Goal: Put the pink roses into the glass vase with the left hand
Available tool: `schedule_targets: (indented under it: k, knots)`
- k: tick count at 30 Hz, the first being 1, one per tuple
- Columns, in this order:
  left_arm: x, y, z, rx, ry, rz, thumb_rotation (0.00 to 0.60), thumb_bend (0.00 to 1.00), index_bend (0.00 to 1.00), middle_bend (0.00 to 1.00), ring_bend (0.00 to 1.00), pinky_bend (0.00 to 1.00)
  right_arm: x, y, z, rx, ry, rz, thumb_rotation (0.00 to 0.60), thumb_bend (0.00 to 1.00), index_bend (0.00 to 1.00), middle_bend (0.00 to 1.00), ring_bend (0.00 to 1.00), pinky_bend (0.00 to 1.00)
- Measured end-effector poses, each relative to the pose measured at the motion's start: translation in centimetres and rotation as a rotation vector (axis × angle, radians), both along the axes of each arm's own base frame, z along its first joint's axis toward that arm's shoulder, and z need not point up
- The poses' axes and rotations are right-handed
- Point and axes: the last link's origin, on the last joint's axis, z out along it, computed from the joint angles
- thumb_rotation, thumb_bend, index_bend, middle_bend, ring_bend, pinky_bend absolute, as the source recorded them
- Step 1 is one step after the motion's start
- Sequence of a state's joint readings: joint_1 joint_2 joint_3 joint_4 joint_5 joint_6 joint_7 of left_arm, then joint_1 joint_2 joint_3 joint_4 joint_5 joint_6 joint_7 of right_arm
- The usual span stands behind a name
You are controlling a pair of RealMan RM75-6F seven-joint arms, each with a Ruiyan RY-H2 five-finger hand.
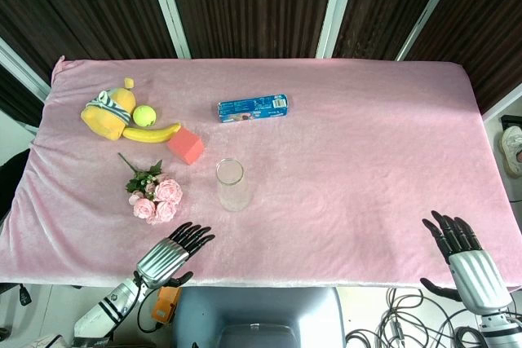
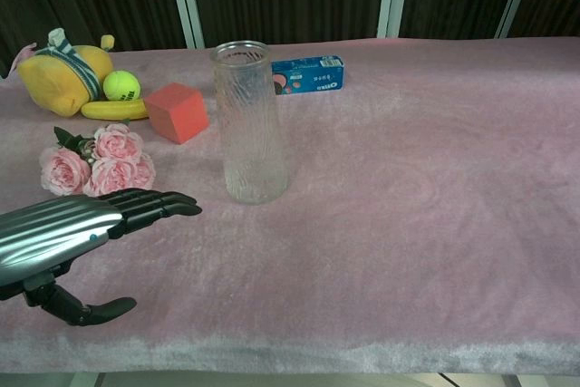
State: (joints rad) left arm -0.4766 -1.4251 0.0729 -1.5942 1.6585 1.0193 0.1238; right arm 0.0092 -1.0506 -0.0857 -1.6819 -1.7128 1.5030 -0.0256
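The pink roses [image 1: 157, 200] [image 2: 96, 163] lie on the pink tablecloth, stem pointing to the far left. An empty glass vase [image 1: 232, 184] [image 2: 248, 122] stands upright just right of them. My left hand [image 1: 170, 256] [image 2: 77, 227] hovers flat near the front edge, fingers stretched forward and to the right, a short gap short of the blooms, holding nothing. My right hand [image 1: 462, 252] is at the front right edge, fingers spread, empty; it does not appear in the chest view.
A red cube [image 1: 187, 146] [image 2: 177, 111], a banana [image 1: 152, 133], a tennis ball [image 1: 144, 115] and a yellow plush toy [image 1: 108, 112] sit behind the roses. A blue box [image 1: 253, 107] [image 2: 308, 74] lies beyond the vase.
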Motion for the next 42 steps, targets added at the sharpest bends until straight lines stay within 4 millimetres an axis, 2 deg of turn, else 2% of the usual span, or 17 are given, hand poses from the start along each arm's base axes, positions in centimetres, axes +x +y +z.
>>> schedule_targets:
  k: [4,9,13,17,20,25,35,38,40,41,42]
  knots:
    - [-0.4,0.3,0.0,0.01,0.013,0.01,0.6,0.36,0.0,0.0,0.0,0.0,0.0,0.1,0.1,-0.005,-0.002,0.001,0.6,0.21,0.0,0.0,0.0,0.0]
    - [-0.8,0.6,1.1,0.056,0.021,0.001,0.6,0.35,0.0,0.0,0.0,0.0,0.0,0.2,0.3,-0.01,-0.004,0.006,0.6,0.21,0.0,0.0,0.0,0.0]
    - [-1.0,1.3,3.2,0.153,0.007,-0.027,0.6,0.35,0.0,0.0,0.0,0.0,0.1,0.2,0.1,-0.012,0.0,0.009,0.6,0.21,0.0,0.0,0.0,0.0]
    - [-1.5,2.6,6.4,0.271,-0.019,-0.037,0.6,0.35,0.0,0.0,0.0,0.0,0.2,0.0,-0.1,-0.007,0.005,0.01,0.6,0.21,0.0,0.0,0.0,0.0]
    - [-2.1,3.9,7.3,0.291,-0.029,-0.017,0.6,0.34,0.0,0.0,0.0,0.0,0.4,-0.1,-0.4,-0.001,0.009,0.013,0.6,0.21,0.0,0.0,0.0,0.0]
    - [-3.4,6.0,7.2,0.254,0.028,0.035,0.6,0.33,0.0,0.0,0.0,0.0,0.4,-0.2,-0.6,0.003,0.011,0.012,0.6,0.21,0.0,0.0,0.0,0.0]
    - [-5.3,9.4,5.1,0.213,0.19,0.089,0.6,0.32,0.0,0.0,0.0,0.01,0.1,-0.2,-0.1,-0.016,0.002,0.003,0.6,0.21,0.0,0.0,0.0,0.0]
    - [-5.9,10.0,4.6,0.221,0.25,0.113,0.6,0.31,0.0,0.0,0.0,0.08,-0.1,-0.1,0.2,-0.019,0.002,-0.002,0.6,0.21,0.0,0.0,0.0,0.0]
    - [-6.2,10.3,4.3,0.232,0.275,0.133,0.6,0.31,0.01,0.03,0.05,0.16,-0.1,-0.1,0.2,-0.015,0.005,-0.004,0.6,0.21,0.0,0.0,0.0,0.0]
    - [-6.3,10.6,4.0,0.241,0.281,0.143,0.6,0.31,0.05,0.06,0.09,0.18,-0.2,0.0,0.2,-0.013,0.006,-0.004,0.6,0.21,0.0,0.0,0.0,0.0]
    - [-6.4,10.7,3.9,0.249,0.28,0.146,0.6,0.31,0.14,0.16,0.16,0.22,-0.2,0.0,0.2,-0.013,0.007,-0.006,0.6,0.21,0.0,0.0,0.0,0.0]
